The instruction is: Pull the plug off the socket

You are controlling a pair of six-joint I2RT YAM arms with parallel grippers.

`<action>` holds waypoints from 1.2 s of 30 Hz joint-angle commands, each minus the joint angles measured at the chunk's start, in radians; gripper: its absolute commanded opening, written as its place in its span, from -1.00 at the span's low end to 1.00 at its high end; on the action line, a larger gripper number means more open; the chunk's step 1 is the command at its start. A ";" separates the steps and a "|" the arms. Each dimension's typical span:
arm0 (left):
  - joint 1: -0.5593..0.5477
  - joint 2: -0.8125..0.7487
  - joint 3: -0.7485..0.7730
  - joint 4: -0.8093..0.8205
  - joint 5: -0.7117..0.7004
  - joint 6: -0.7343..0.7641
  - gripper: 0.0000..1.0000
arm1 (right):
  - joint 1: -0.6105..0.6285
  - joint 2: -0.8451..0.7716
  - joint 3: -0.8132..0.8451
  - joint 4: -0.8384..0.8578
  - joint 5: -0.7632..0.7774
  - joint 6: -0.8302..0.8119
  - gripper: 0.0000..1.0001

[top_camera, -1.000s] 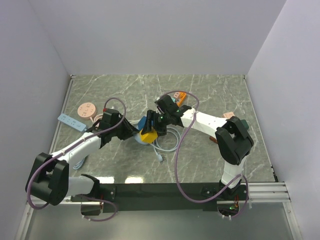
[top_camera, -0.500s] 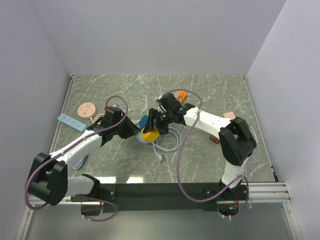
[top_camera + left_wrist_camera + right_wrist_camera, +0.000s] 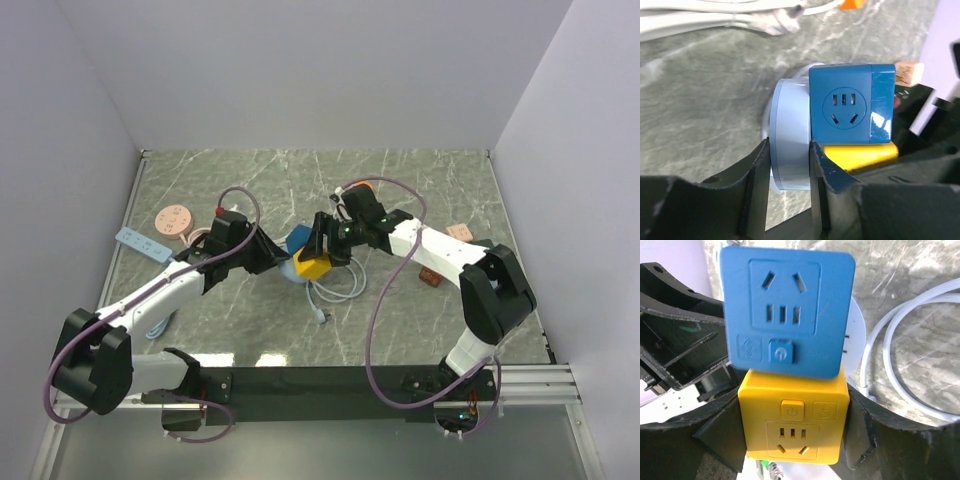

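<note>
Right end effector tight on yellow cube, left end effector tight on pale-blue disc

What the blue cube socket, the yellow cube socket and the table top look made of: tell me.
Blue plastic cube socket: moulded plastic, smooth and slightly glossy; crisp pin slots, a light glare on one side.
Yellow plastic cube socket: same hard plastic, satin; rounded edges, embossed button.
Grey-green veined table top: looks like polished marble, possibly a laminate print; white veins and reflections.
</note>
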 commanded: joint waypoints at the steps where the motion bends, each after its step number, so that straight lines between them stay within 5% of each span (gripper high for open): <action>1: 0.044 0.021 0.008 -0.155 -0.173 0.084 -0.99 | 0.007 -0.044 0.046 -0.055 0.065 -0.046 -1.00; 6: 0.044 0.048 0.036 -0.153 -0.172 0.089 -0.99 | 0.101 0.000 0.069 -0.078 0.182 -0.039 -1.00; 12: 0.044 0.031 0.043 -0.172 -0.172 0.095 -0.99 | 0.058 -0.070 0.055 -0.136 0.274 -0.063 -1.00; 20: 0.044 -0.051 0.019 -0.171 -0.149 0.102 -0.99 | -0.268 -0.106 0.043 -0.342 0.720 -0.124 -1.00; 34: 0.044 -0.079 0.052 -0.199 -0.112 0.141 -0.99 | -0.589 0.232 0.256 -0.486 1.039 -0.100 -1.00; 36: 0.044 -0.076 0.052 -0.195 -0.103 0.147 -0.99 | -0.599 0.261 0.279 -0.509 1.049 -0.097 -0.81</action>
